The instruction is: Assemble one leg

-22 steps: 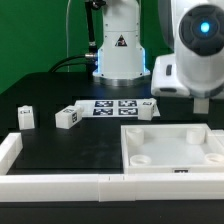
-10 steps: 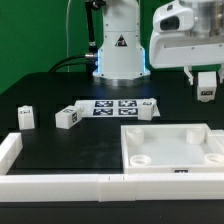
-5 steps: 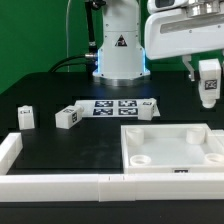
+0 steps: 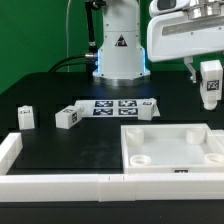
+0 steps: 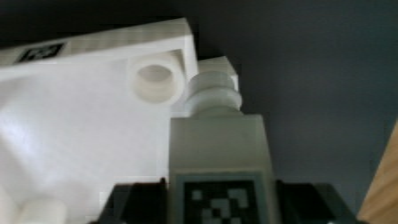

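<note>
My gripper (image 4: 211,84) is shut on a white leg (image 4: 212,82) with a black-and-white tag, held in the air above the far right part of the square panel (image 4: 175,150). In the wrist view the leg (image 5: 221,130) stands between my dark fingers (image 5: 139,205), its tag facing the camera and its stepped tip pointing toward the panel (image 5: 80,130), close to a round corner socket (image 5: 155,75). Two more legs lie on the table at the exterior view's left: one (image 4: 26,117) near the edge and one (image 4: 68,118) beside the marker board.
The marker board (image 4: 112,107) lies in front of the robot base (image 4: 118,50). A white rail (image 4: 60,184) runs along the near edge, with a raised end at the exterior view's left (image 4: 8,150). A tan edge (image 5: 381,180) shows in the wrist view.
My gripper has risen from low at the right with the leg in it, then moved slightly right and up; it is still moving.
</note>
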Robot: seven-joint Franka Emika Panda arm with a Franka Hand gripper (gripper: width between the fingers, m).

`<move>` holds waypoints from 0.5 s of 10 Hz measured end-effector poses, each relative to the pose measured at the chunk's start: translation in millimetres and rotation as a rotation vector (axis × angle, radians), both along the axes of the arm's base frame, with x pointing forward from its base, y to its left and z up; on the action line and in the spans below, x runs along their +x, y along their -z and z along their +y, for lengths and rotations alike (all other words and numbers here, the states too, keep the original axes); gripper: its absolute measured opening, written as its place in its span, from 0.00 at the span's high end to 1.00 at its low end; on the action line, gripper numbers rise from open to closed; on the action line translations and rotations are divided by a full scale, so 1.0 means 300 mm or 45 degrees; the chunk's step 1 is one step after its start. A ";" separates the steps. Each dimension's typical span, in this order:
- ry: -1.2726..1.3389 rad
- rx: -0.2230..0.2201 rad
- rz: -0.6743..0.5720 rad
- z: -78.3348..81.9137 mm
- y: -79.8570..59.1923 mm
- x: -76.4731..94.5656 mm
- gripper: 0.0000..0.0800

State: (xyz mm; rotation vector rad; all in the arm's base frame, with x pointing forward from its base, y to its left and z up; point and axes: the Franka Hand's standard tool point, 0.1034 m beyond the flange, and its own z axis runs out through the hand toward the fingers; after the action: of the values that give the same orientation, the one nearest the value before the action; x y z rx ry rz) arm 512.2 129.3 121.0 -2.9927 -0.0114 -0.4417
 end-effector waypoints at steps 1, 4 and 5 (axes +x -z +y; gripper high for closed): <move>-0.047 -0.017 -0.032 -0.015 -0.005 0.065 0.64; -0.153 -0.051 -0.093 -0.029 0.020 0.167 0.64; -0.151 -0.054 -0.137 -0.028 0.022 0.159 0.64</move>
State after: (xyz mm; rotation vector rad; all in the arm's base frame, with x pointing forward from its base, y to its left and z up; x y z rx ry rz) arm 559.7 120.8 114.3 -2.9847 -0.2095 -0.5949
